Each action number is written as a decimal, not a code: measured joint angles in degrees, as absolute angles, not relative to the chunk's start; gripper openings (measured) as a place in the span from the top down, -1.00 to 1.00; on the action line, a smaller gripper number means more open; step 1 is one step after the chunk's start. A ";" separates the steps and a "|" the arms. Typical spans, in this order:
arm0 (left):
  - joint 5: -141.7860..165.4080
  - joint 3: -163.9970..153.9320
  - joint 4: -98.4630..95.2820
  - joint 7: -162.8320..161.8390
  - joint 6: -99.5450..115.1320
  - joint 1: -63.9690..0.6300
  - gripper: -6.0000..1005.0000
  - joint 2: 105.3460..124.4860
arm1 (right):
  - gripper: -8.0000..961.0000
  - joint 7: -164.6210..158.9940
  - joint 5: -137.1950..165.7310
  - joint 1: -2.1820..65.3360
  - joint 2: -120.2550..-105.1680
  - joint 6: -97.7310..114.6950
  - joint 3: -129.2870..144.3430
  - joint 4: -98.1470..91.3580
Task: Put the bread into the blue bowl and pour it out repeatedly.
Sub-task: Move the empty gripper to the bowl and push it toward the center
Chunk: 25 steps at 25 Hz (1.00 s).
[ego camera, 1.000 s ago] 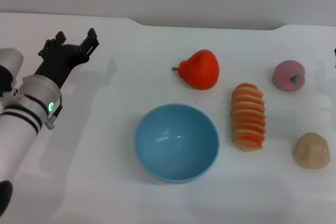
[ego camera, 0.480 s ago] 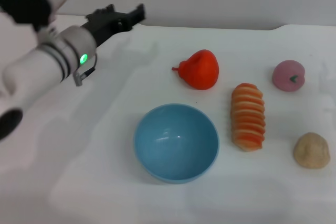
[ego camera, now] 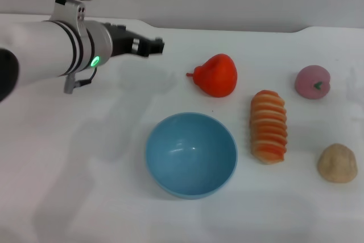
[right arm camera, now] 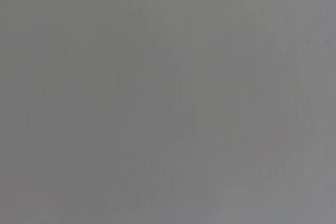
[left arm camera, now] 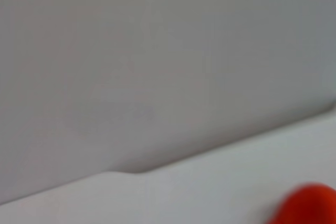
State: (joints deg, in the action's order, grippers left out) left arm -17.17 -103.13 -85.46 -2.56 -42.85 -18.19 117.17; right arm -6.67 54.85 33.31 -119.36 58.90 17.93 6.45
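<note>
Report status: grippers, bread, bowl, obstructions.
Left gripper high over the table's far left, holding nothing. Bread on the table beside the empty blue bowl. Right arm unseen. Nothing blocking.

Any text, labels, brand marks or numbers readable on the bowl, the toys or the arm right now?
None in any view.
The blue bowl, the bread and the other toys are plain.
The left arm bears only a green light and black bands, no lettering; its left claw is unmarked.

The head camera looks down on the desk; the left wrist camera faces the wall, sharing the red pear.
</note>
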 joint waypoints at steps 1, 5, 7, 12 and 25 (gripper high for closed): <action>-18.24 -101.88 -88.47 1.19 -47.00 -17.33 -0.65 118.06 | 0.16 -6.67 54.75 33.38 -119.34 58.90 17.93 6.35; -24.41 -100.51 -93.93 5.10 -59.65 -17.31 -0.65 117.64 | 0.15 -6.78 54.52 33.32 -119.21 58.90 17.92 4.77; -25.38 -99.79 -94.78 5.97 -64.62 -17.76 -0.65 117.75 | 0.15 -6.84 54.49 33.25 -119.20 58.91 17.93 4.24; -26.43 -99.48 -95.46 5.23 -74.47 -19.87 -0.65 117.91 | 0.15 -6.69 54.49 33.22 -119.12 58.99 17.93 3.74; -31.19 -99.82 -93.40 1.28 -78.96 -23.99 -0.65 118.03 | 0.16 -6.52 54.68 30.26 -119.09 58.94 17.99 2.36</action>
State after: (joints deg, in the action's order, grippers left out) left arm -31.19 -99.82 -93.40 1.28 -78.96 -23.99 118.03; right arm -6.52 54.68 30.26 -119.09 58.94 17.99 2.36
